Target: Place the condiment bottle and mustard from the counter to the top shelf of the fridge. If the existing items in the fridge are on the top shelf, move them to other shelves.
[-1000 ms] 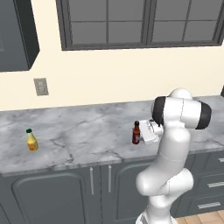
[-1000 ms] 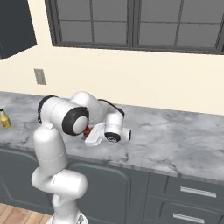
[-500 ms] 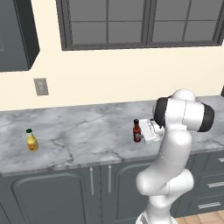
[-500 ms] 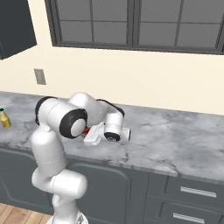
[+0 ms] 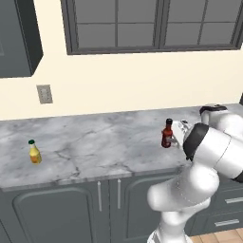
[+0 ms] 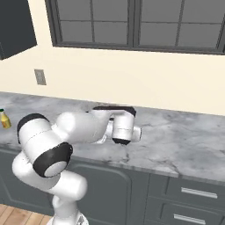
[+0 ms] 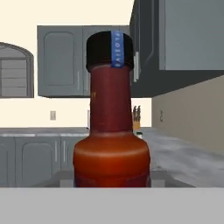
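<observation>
End effector (image 5: 173, 136) around condiment bottle (image 5: 166, 134)

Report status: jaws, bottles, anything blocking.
Gripper jaws shut on condiment bottle, bottle upright above counter. Mustard standing far off along the counter. Nothing between them.

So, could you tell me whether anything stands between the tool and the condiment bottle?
Nothing visible does. The tool is already shut on the condiment bottle, which is held upright above the counter and sits right in front of the hand camera. The mustard stands far off along the counter, well out of the way.
</observation>
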